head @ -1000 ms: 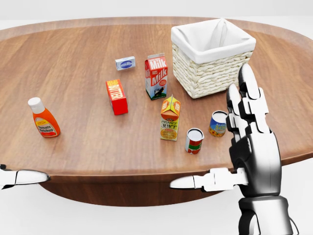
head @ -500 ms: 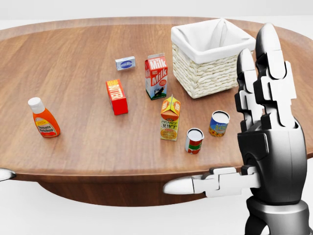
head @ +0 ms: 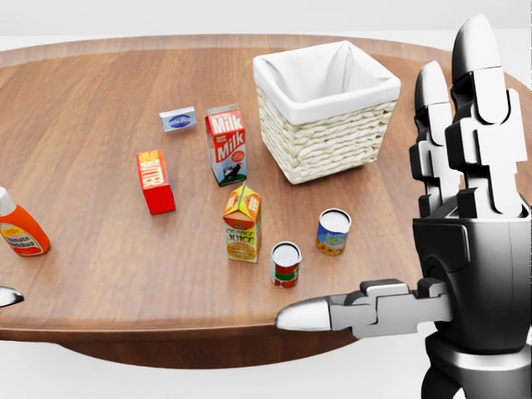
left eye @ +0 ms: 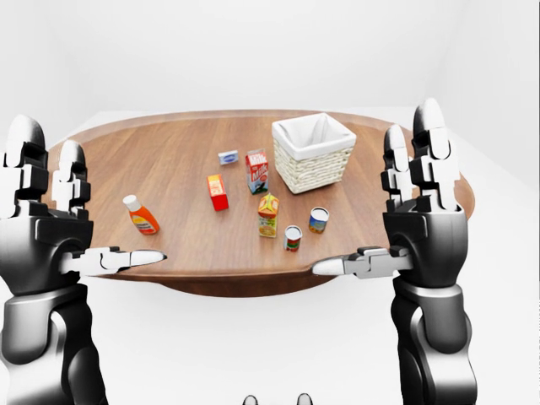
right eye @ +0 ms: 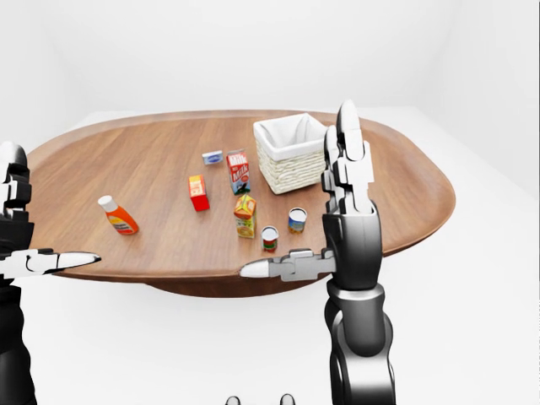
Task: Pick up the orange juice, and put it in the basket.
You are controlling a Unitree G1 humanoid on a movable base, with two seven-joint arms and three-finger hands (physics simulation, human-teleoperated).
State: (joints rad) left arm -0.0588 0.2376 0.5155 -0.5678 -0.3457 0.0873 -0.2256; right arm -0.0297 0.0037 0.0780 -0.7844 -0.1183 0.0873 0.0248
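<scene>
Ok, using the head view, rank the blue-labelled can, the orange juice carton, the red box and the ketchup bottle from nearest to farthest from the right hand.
1. Blue-labelled can, just left of the right hand.
2. Orange juice carton, further left, mid-table.
3. Red box, left of the juice and higher in view.
4. Ketchup bottle, at the view's left edge.

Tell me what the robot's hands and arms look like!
Both the left hand and right hand are shiny dark-grey metal with chunky jointed fingers and glossy white rounded thumb tips. Each has three fingers. The arms under them are dark, ribbed tubes. No cables or markings show.
</scene>
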